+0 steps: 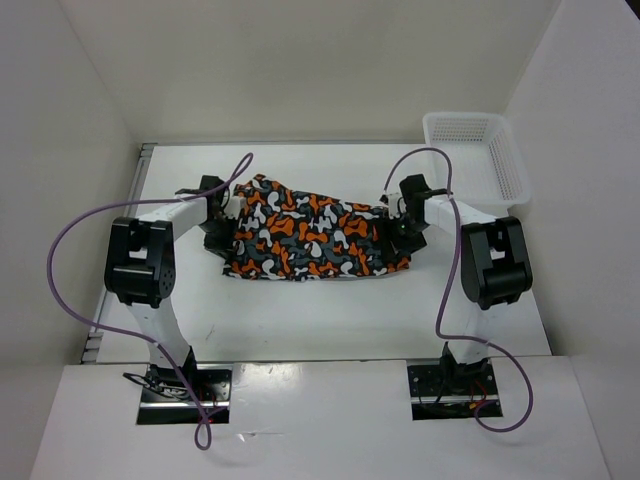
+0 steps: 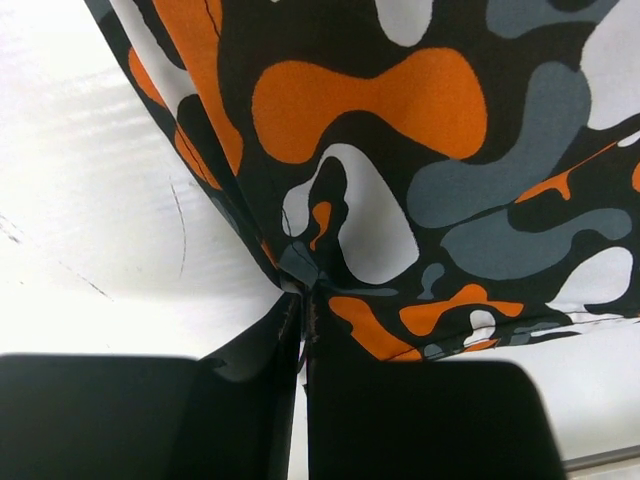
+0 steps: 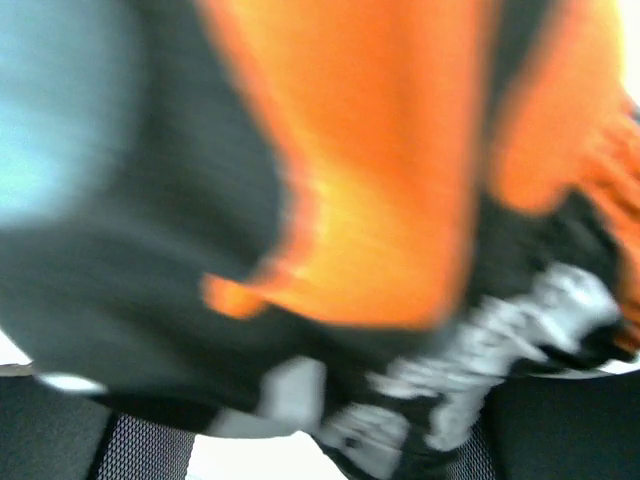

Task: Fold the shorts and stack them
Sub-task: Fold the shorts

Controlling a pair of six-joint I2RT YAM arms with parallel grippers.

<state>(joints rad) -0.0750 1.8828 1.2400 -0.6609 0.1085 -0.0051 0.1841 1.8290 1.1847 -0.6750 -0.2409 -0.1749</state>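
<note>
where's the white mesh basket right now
In the top view, the white mesh basket sits at the far right corner of the table, beyond the right gripper and apart from the shorts.

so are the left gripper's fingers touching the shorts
Touching: left wrist view shows the left gripper with fingers closed on a pinched fold of the shorts.

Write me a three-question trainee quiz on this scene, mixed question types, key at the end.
1. True or false: the shorts lie inside the white basket.
2. The left gripper is shut on: A) the shorts' fabric, B) the basket rim, C) nothing.
3. Fill in: seen from the robot, the basket stands at the table's far ____ corner.
Key: 1 false; 2 A; 3 right.
</note>
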